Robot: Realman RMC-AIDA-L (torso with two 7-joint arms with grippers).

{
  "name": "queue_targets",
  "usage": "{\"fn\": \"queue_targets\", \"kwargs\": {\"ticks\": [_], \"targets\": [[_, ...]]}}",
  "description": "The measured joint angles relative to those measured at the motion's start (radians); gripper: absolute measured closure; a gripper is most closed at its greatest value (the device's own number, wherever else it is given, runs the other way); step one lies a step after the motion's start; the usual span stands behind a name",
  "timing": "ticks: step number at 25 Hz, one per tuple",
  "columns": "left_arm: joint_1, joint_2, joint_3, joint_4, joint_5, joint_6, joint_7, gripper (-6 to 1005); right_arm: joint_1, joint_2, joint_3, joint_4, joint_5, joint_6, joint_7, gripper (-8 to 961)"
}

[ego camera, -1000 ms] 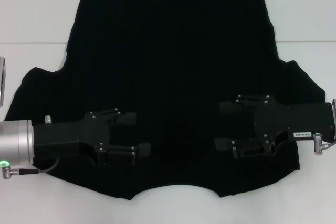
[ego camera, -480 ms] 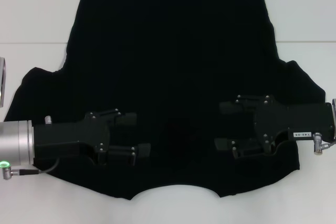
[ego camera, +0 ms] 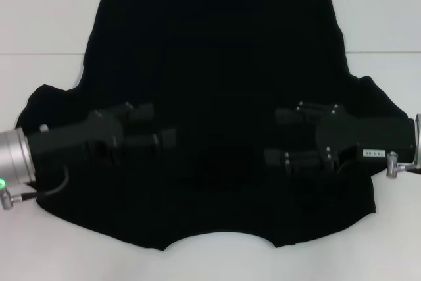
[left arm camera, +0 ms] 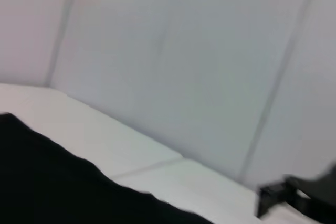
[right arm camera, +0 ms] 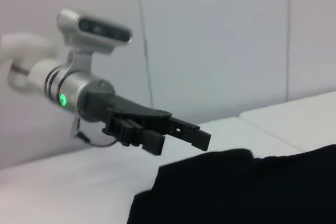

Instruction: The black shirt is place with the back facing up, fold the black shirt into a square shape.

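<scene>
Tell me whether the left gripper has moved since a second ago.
Yes. The left gripper has shifted away from the shirt's neckline, toward its left sleeve and slightly toward the hem.

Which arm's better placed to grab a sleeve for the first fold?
Roughly even. The left gripper hangs open over the shirt in from its own sleeve; the right gripper, also open, sits about as far in from its sleeve. Neither holds cloth.

My black shirt [ego camera: 217,77] is plain matte black on a white table [ego camera: 46,11]; my left gripper [ego camera: 152,125] is black too.
</scene>
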Motion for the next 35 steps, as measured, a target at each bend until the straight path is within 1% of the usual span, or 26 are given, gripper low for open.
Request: {"fn": "queue_targets", "kwargs": {"ticks": [2,7,11,14,19,22,23,24,27,31,35], "targets": [[0.002,0.000,-0.006,0.000,-0.016,-0.015,-0.017,65,0.001,0.001,0.002,0.000,0.014,0.008,0.028,58],[0.009,0.007,-0.010,0.005,-0.049,-0.108,-0.058,65,0.015,0.010,-0.002,0.002,0.020,0.029,0.057,58],[0.011,0.024,-0.007,0.036,-0.040,-0.247,-0.203,65,0.028,0.014,-0.006,0.008,0.020,0.034,0.088,58],[0.021,0.034,-0.008,0.076,-0.025,-0.312,-0.320,65,0.038,0.014,-0.006,0.028,0.020,0.037,0.101,57],[0.032,0.041,-0.010,0.170,0.065,-0.381,-0.521,64,0.046,0.016,-0.005,0.059,0.042,0.064,0.095,56],[0.036,0.042,-0.010,0.216,0.125,-0.401,-0.603,64,0.050,0.017,-0.009,0.068,0.053,0.076,0.087,57],[0.036,0.042,-0.010,0.216,0.125,-0.401,-0.603,64,0.051,0.017,-0.009,0.069,0.054,0.078,0.084,57],[0.040,0.042,-0.010,0.247,0.172,-0.407,-0.650,64,0.052,0.017,-0.010,0.070,0.054,0.078,0.082,57],[0.045,0.042,-0.010,0.269,0.211,-0.420,-0.682,64,0.055,0.017,-0.010,0.071,0.054,0.082,0.078,57],[0.052,0.039,-0.007,0.290,0.291,-0.470,-0.750,64,0.056,0.015,-0.011,0.071,0.053,0.092,0.078,57],[0.053,0.038,0.001,0.292,0.342,-0.481,-0.767,64,0.057,0.013,-0.011,0.069,0.052,0.099,0.078,57]]}}
